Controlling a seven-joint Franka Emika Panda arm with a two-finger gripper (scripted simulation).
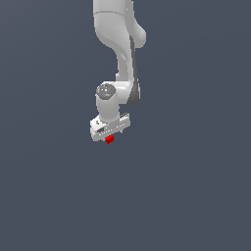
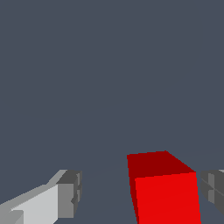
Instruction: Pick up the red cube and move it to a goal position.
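1. Nearest my wrist camera sits the red cube (image 2: 164, 192), in the space between the tool's two grey fingertips (image 2: 70, 193). It lies much closer to one pad than the other, and I see bare grey surface (image 2: 109, 65) in the gaps on both sides, so nothing is touching it.

2. Arm (image 1: 120, 44): in the exterior view it reaches down from the top of the frame, wrist bent over, with the tool (image 1: 110, 132) directly above the cube, which peeks out just beneath the white body.

3. Tool state: the fingers stand spread wide, well beyond the cube's width. I judge this as straddling, with no clamp made.

4. Progress: I read the approach as done or nearly so. Closing, lifting and carrying all remain. No goal marker shows in either view, so I cannot say where it must go.

5. Cube orientation: it has no long axis, all sides being equal. It sits flat, turned slightly, so its faces are not square to the finger pads.
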